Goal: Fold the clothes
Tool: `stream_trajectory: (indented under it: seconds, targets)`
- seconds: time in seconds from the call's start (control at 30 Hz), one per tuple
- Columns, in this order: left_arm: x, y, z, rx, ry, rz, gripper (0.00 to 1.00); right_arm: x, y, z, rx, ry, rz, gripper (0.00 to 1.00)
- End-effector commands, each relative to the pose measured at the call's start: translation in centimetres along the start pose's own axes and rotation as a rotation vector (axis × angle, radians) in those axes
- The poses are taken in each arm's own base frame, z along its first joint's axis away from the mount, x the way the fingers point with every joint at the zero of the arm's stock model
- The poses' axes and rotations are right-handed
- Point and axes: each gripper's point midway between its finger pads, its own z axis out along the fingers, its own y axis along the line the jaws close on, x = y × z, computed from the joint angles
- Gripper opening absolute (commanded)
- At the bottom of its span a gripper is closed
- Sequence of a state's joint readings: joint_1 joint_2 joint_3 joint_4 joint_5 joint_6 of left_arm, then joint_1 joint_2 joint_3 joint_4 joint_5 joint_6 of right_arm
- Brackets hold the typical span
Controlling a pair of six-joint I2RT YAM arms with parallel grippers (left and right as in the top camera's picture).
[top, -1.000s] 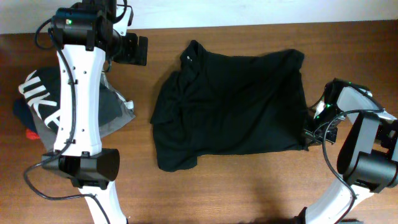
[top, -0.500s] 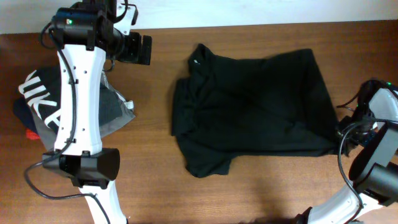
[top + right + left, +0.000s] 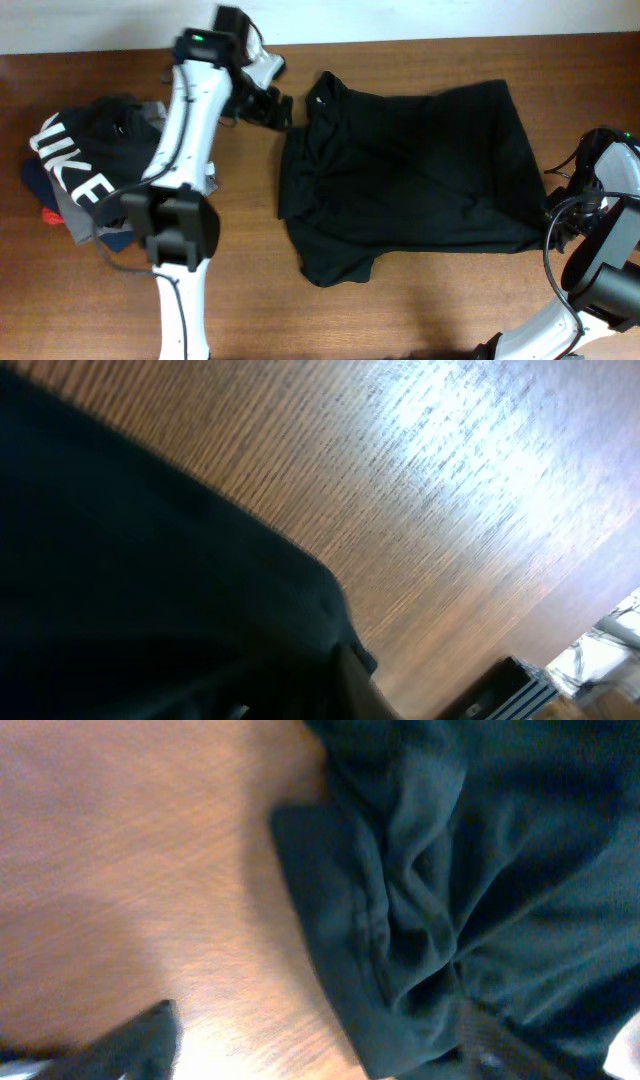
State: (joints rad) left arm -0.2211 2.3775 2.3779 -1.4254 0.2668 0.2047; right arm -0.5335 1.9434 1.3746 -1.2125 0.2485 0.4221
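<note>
The black T-shirt [image 3: 410, 170] lies spread and wrinkled on the wooden table, its collar side to the left. My left gripper [image 3: 272, 108] hovers at its upper left edge. In the left wrist view it is open [image 3: 310, 1058], its two fingers wide apart on either side of the shirt's bunched edge [image 3: 400, 940], holding nothing. My right gripper [image 3: 552, 215] sits at the shirt's lower right corner. In the right wrist view dark fabric [image 3: 130, 560] covers the jaws and only one finger [image 3: 352, 678] shows.
A pile of other garments lies at the far left: a black one with big white NIKE letters [image 3: 65, 165], grey cloth [image 3: 78, 218] and something red [image 3: 48, 215]. The left arm [image 3: 185, 130] reaches across beside it. Bare wood [image 3: 420, 320] runs along the front.
The right gripper dragged the shirt to the right, then stopped. The left arm has since swung right from the back left corner to the shirt's upper left edge.
</note>
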Motion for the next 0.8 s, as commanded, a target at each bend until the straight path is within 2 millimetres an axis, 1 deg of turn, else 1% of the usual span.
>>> stream_trajectory:
  seconds: [0.0, 0.03, 0.07, 0.1, 0.13, 0.17, 0.23, 0.3, 0.33, 0.4, 0.43, 0.47, 0.5, 0.53, 0.57, 0.6, 0.67, 0.77]
  targets:
    - [2.2, -1.6, 4.1, 0.07, 0.144, 0.027, 0.83, -0.4, -0.5, -1.0, 0.004, -0.031, 0.015, 0.42]
    - [2.8, -1.9, 4.8, 0.076, 0.175, 0.025, 0.83, -0.4, -0.5, -0.9, 0.005, -0.029, 0.016, 0.54]
    - [3.2, -2.1, 5.3, 0.082, 0.202, 0.023, 0.82, -0.4, -0.6, -0.9, 0.005, -0.029, 0.016, 0.59]
    - [3.6, -2.3, 5.7, 0.085, 0.221, 0.022, 0.81, -0.4, -0.6, -0.9, 0.005, -0.028, 0.016, 0.61]
    - [3.9, -2.4, 6.1, 0.088, 0.237, 0.021, 0.77, -0.4, -0.6, -0.9, 0.005, -0.028, 0.017, 0.63]
    - [4.0, -2.5, 6.2, 0.09, 0.245, 0.02, 0.7, -0.4, -0.5, -1.0, 0.001, -0.027, 0.016, 0.65]
    - [4.2, -2.4, 6.4, 0.091, 0.253, 0.012, 0.56, -0.3, 0.0, -1.1, -0.028, -0.021, 0.011, 0.66]
    - [4.2, -2.4, 6.4, 0.09, 0.253, 0.011, 0.46, -0.3, 0.6, -1.4, -0.066, -0.015, -0.007, 0.66]
    - [4.2, -2.3, 6.4, 0.083, 0.254, 0.012, 0.41, -0.2, 1.2, -1.7, -0.104, -0.01, -0.035, 0.65]
    - [4.2, -1.8, 6.5, 0.059, 0.254, 0.017, 0.25, 0.1, 3.2, -2.8, -0.232, -0.002, -0.121, 0.64]
    - [4.1, -1.7, 6.6, 0.055, 0.252, 0.018, 0.15, 0.3, 4.3, -3.5, -0.303, -0.002, -0.171, 0.63]
    - [4.0, -1.7, 6.6, 0.053, 0.248, 0.019, 0.03, 0.5, 5.1, -4.1, -0.363, -0.002, -0.209, 0.63]
    - [4.0, -1.6, 6.6, 0.05, 0.247, 0.019, 0.01, 0.8, 6.1, -4.8, -0.425, -0.004, -0.252, 0.63]
    - [4.0, -1.3, 6.6, 0.039, 0.246, 0.019, 0.01, 1.1, 7.1, -5.4, -0.487, -0.008, -0.294, 0.63]
    - [4.0, -0.8, 6.6, 0.018, 0.248, 0.018, 0.01, 1.6, 8.1, -6.1, -0.552, -0.009, -0.342, 0.63]
    - [4.2, 0.3, 6.4, -0.023, 0.254, 0.004, 0.01, 2.2, 9.5, -6.9, -0.625, -0.012, -0.408, 0.62]
    - [4.5, 2.0, 6.1, -0.077, 0.263, -0.044, 0.01, 2.6, 10.7, -7.2, -0.649, -0.019, -0.446, 0.62]
    - [4.7, 4.5, 5.4, -0.091, 0.245, -0.127, 0.0, 3.0, 12.3, -7.5, -0.649, -0.044, -0.495, 0.61]
